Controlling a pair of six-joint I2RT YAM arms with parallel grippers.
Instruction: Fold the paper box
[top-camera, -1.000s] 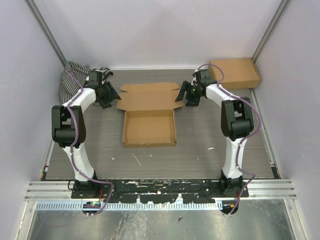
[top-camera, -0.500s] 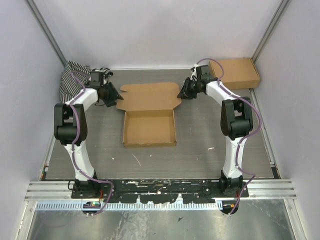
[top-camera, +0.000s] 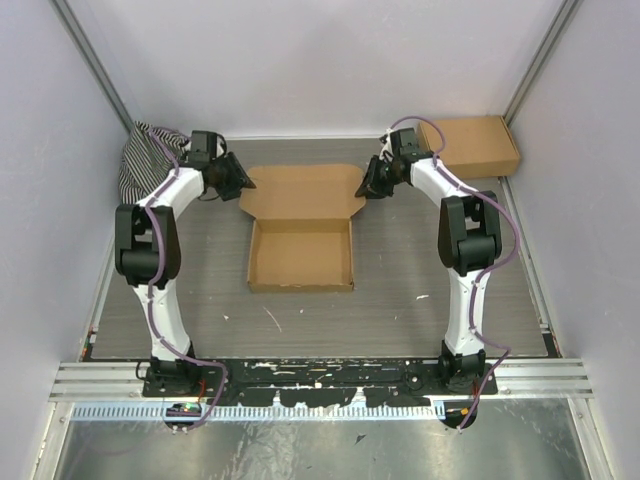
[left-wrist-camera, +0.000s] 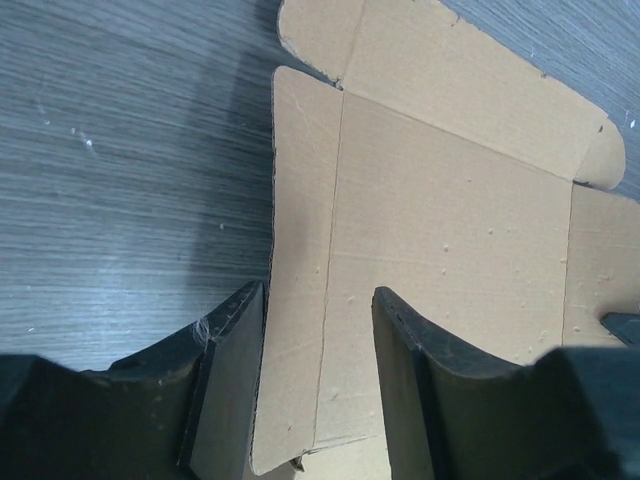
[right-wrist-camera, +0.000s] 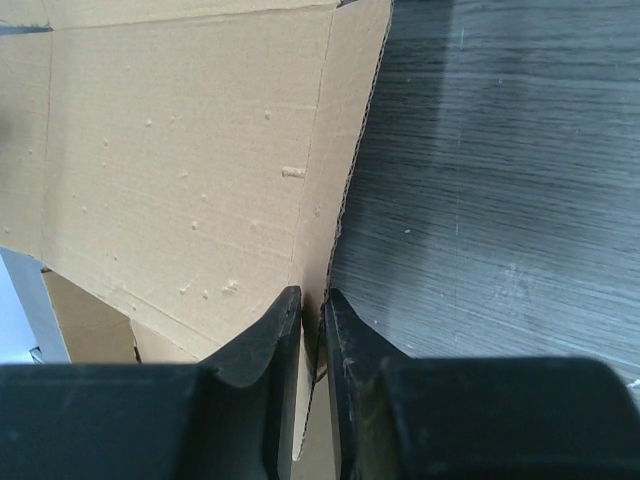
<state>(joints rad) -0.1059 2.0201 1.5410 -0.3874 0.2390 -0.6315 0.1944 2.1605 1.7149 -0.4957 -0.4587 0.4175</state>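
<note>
The paper box lies mid-table, a brown cardboard tray with its lid panel spread out behind it. My left gripper is at the lid's left end. In the left wrist view this gripper is open, and its fingers straddle the lid's narrow side flap. The flap's edge runs along the left finger. My right gripper is at the lid's right end. In the right wrist view it is shut on the edge of the lid's right side flap.
A ready-assembled brown cardboard box stands in the back right corner, close behind the right arm. A striped cloth is bunched in the back left corner. White walls enclose the table, and an aluminium rail runs along its near edge.
The left gripper has moved inward onto the lid's left end. The right gripper has closed onto the right side flap. The left jaws have narrowed around the left flap.
</note>
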